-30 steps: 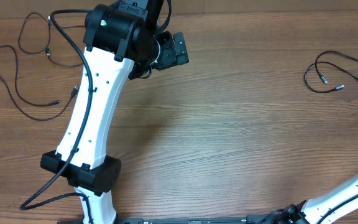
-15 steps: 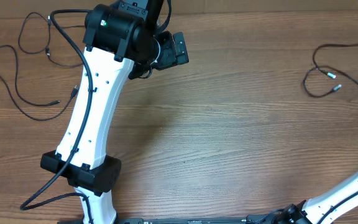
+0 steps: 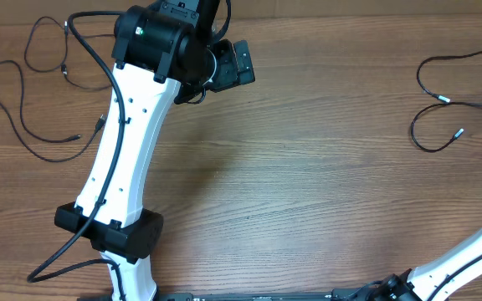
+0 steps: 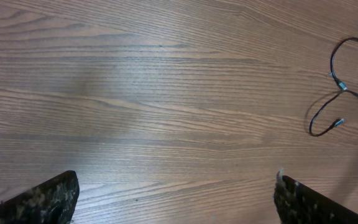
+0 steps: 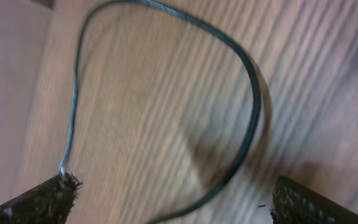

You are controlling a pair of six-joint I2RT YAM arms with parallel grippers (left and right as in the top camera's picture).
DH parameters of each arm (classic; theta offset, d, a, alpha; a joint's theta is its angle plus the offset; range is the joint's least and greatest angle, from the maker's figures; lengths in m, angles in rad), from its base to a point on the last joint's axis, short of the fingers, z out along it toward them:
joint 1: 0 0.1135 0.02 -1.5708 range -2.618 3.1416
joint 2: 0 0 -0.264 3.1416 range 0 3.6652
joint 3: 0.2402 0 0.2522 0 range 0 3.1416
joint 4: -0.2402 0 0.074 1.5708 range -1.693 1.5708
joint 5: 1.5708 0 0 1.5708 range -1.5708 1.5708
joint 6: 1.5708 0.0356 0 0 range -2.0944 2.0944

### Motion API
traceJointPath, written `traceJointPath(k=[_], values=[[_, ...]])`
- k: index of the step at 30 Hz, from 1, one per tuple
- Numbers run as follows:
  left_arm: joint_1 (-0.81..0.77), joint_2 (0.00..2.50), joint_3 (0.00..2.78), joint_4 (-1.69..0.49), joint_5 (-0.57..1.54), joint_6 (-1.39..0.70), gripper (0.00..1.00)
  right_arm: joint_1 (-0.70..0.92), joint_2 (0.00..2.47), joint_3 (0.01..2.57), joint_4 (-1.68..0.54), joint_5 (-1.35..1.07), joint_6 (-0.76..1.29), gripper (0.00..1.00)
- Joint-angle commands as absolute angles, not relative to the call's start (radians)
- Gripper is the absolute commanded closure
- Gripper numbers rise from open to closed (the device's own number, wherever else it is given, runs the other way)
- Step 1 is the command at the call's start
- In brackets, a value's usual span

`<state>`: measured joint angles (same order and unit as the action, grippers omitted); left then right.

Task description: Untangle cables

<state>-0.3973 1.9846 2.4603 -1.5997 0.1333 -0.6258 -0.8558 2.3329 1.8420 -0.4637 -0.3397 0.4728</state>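
Thin black cables lie in two groups. Several loose loops (image 3: 25, 109) lie at the far left of the table. One cable (image 3: 432, 117) with silver-tipped plug ends lies at the far right and runs off the right edge; it also shows in the left wrist view (image 4: 328, 112). My left gripper (image 3: 241, 67) hovers at the top centre, open and empty (image 4: 176, 202) over bare wood. My right gripper (image 5: 176, 202) is out of the overhead view; its jaws stand wide apart, with a blurred loop of cable (image 5: 247, 93) passing between them and behind the left fingertip (image 5: 58, 186).
The left arm's white link (image 3: 120, 159) crosses the left half of the table, with its thick black cable (image 3: 86, 29) beside it. The right arm's link (image 3: 467, 255) sits at the bottom right corner. The table's back edge runs along the top.
The right-hand cable has shifted: its strands have spread apart and its plug ends have moved. The left arm and left cables have not moved.
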Motion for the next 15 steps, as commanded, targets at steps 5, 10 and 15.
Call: traceJointPath(k=[5,10,15], values=[[-0.389,1.991,2.469,-1.618,0.005,-0.649,0.00,-0.862,2.301,1.855,-0.558,-0.353,0.442,0.00],[-0.269,1.991,2.469,-1.646,-0.036,-0.688,0.00,-0.890,2.200,1.855,-0.621,-0.320,0.439,0.00],[-0.130,1.992,2.461,-1.690,-0.059,-0.682,0.00,-0.917,2.100,1.855,-0.707,-0.460,0.440,0.00]])
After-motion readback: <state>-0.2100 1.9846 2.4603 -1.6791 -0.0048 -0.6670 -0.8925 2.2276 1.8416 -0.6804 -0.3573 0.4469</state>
